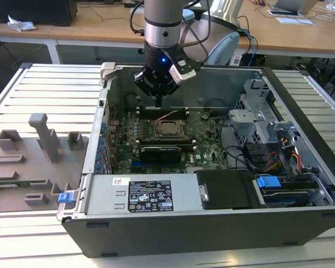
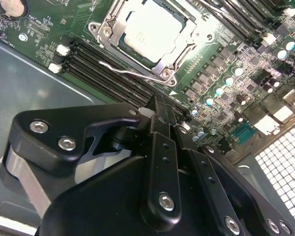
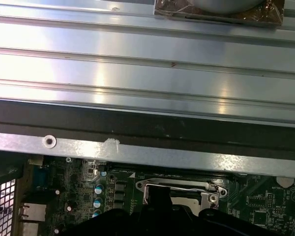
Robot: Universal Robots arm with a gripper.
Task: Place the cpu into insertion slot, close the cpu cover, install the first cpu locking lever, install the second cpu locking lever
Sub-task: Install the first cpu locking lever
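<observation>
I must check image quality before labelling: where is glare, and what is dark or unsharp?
First wrist view: strong glare on the ribbed metal table; the pincer is a dark shape along the edge. Second wrist view: the chip is bright but readable, the close pincer looks soft. Exterior view: even light.

Lab: slatted aluminium bench (image 1: 44, 89), office desks (image 1: 100, 25)

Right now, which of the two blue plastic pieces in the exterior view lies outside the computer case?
The small blue clip, on the grey slatted table at the case's corner on the exterior view's left. The larger blue tab sits inside, by the drive bays.
</observation>
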